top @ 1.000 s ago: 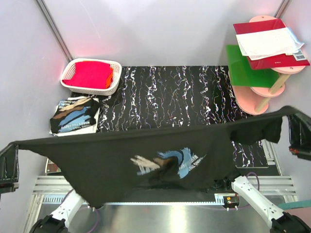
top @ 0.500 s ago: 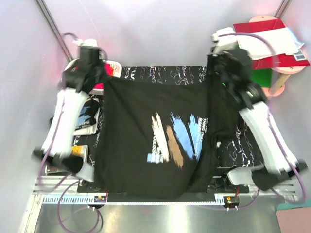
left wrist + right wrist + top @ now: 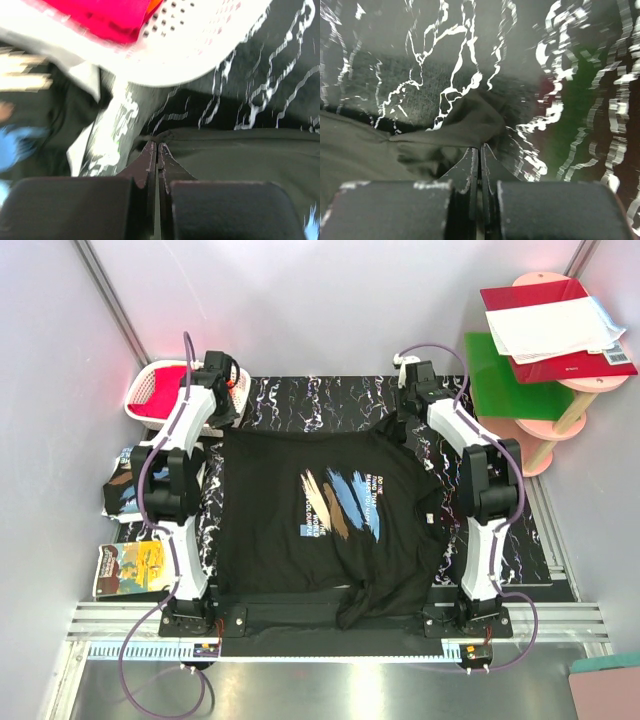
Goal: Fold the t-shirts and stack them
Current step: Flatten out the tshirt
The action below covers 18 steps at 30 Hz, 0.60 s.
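Black t-shirt (image 3: 330,520): top view; a second ago held stretched aloft, now laid flat, print up, at centre; folding judged due.
Folded t-shirt (image 3: 125,490): at 9 o'clock.
Surface (image 3: 330,395): marbled black; basket (image 3: 150,390) at 10, pink shelf (image 3: 515,445) at 2.
Left tool (image 3: 156,150): left wrist view; pressed together, shirt edge pinched.
Right tool (image 3: 480,150): right wrist view; pressed together, cloth fold pinched.

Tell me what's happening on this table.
Two robot arms are working a black t-shirt, which lies print-up on the marbled mat. The left hand and right hand are each shut on a far corner of it, the left one beside the white basket. The near hem is bunched. A folded shirt sits on the mat's left edge.
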### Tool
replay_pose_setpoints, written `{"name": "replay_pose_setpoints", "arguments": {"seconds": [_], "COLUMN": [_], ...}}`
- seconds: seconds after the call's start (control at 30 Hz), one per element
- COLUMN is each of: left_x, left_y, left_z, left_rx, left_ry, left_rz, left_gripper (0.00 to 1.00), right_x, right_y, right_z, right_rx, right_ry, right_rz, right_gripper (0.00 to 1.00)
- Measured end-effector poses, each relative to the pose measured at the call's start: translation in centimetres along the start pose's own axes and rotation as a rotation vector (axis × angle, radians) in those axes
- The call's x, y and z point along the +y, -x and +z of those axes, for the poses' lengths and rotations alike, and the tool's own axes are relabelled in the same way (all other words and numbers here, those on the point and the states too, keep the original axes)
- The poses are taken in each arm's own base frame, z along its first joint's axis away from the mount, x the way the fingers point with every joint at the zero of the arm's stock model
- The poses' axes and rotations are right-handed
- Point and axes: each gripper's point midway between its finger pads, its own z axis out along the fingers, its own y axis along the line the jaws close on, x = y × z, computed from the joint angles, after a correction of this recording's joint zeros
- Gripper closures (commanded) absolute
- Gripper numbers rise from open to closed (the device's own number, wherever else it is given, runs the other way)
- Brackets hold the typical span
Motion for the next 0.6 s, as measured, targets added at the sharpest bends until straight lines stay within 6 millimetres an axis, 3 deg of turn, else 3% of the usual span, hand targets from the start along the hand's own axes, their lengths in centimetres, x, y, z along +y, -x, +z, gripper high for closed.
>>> {"name": "replay_pose_setpoints", "arguments": {"seconds": [0.07,0.17,0.33,0.5,0.6], "left_x": [-0.4,-0.6,-0.7,-0.2,0.0], "left_y": [0.3,0.3,1.0,2.4,3.6], "left_z": [1.3,1.8,1.8,1.3,0.5], "left_rx": [0.005,0.009,-0.017,-0.039,-0.074], "left_ry": [-0.002,-0.004,-0.015,-0.034,-0.041], "left_rz": [-0.002,-0.002,-0.014,-0.042,-0.059], "left_gripper": [1.00,1.00,1.00,1.00,1.00], "right_x": [0.4,0.6,0.5,0.1,0.0], "right_y": [-0.9,-0.7,2.4,7.1,8.5], "right_z": [1.3,1.6,1.0,-0.6,-1.3], "right_rx": [0.025,0.020,-0.057,-0.162,-0.199], "right_ry": [0.013,0.026,0.022,0.012,0.011], "right_rz": [0.008,0.020,0.036,0.042,0.045], "right_gripper": [1.00,1.00,1.00,1.00,1.00]}}
